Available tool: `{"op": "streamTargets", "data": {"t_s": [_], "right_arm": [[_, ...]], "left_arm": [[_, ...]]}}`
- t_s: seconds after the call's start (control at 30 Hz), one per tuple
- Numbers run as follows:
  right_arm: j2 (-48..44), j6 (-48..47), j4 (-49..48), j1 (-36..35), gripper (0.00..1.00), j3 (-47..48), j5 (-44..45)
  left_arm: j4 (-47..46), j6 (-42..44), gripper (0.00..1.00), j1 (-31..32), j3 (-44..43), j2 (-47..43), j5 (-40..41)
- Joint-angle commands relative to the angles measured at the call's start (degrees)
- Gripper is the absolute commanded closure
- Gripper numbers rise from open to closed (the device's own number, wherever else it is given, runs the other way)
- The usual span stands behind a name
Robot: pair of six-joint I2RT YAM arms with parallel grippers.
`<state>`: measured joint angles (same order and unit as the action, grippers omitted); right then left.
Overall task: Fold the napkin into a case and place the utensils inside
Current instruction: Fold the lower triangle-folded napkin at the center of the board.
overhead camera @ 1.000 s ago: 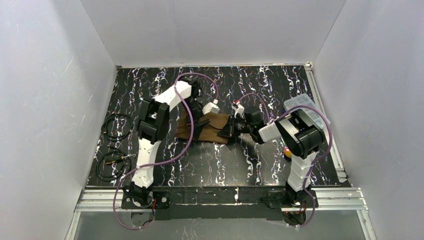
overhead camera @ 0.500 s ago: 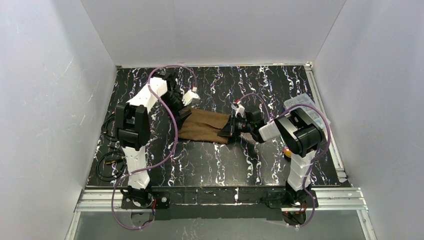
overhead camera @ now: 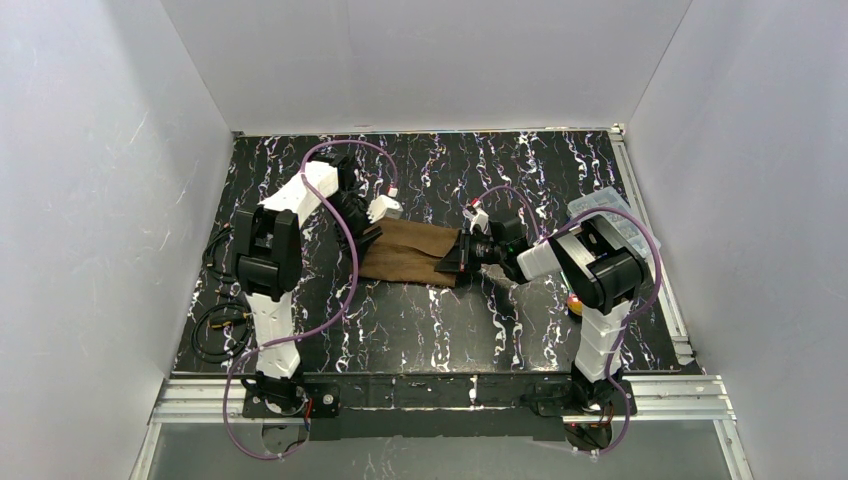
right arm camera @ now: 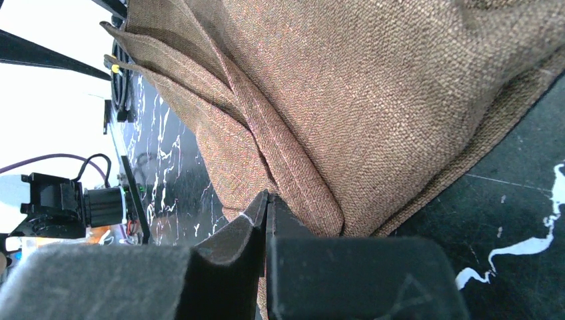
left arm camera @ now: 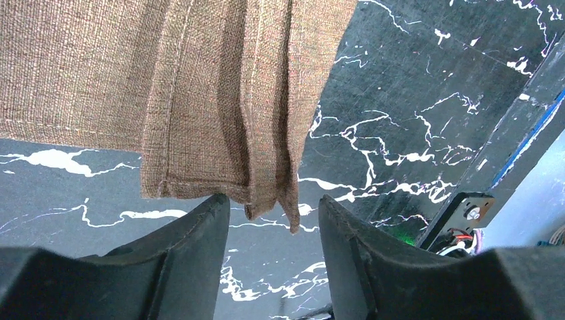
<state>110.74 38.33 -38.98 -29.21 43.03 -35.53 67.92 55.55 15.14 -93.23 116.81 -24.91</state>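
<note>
Finding the napkin [overhead camera: 405, 256] folded into a long layered strip on the worktop [overhead camera: 450, 330]; saw its right end pinched by the closed right end effector [right arm camera: 266, 207], the left end effector [left arm camera: 273, 201] partly open, fingers [left arm camera: 200, 233] flanking the left hem.

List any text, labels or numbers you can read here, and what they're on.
None readable. The brown napkin is plain, the marbled table shows only white veining, the clear compartment box bears no visible label, and the black bracket at the left wrist view's edge is too blurred to read.
</note>
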Motion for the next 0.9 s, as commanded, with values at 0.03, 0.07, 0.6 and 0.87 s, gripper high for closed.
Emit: {"op": "streamTargets", "data": {"t_s": [0.03,0.07,0.6,0.87], "right_arm": [[0.5,-1.9,4.0,0.3,0.89,1.2,2.2],[0.3,-1.9,4.2,0.3,0.88,1.3,2.1],[-1.5,-2.4,5.7,0.3,0.82,2.4,0.6],[-1.8,-2.8,6.2,0.3,0.82,2.1,0.6]], "left_arm": [[1.2,0.9,0.53,0.4,0.6,-0.6,-1.6],[1.2,1.0,0.60,0.6,0.5,-0.5,-1.4],[4.5,0.3,0.71,2.5,0.0,-1.7,0.7],[-0.1,-1.9,0.02,-0.5,3.4,-6.5,5.0]]}}
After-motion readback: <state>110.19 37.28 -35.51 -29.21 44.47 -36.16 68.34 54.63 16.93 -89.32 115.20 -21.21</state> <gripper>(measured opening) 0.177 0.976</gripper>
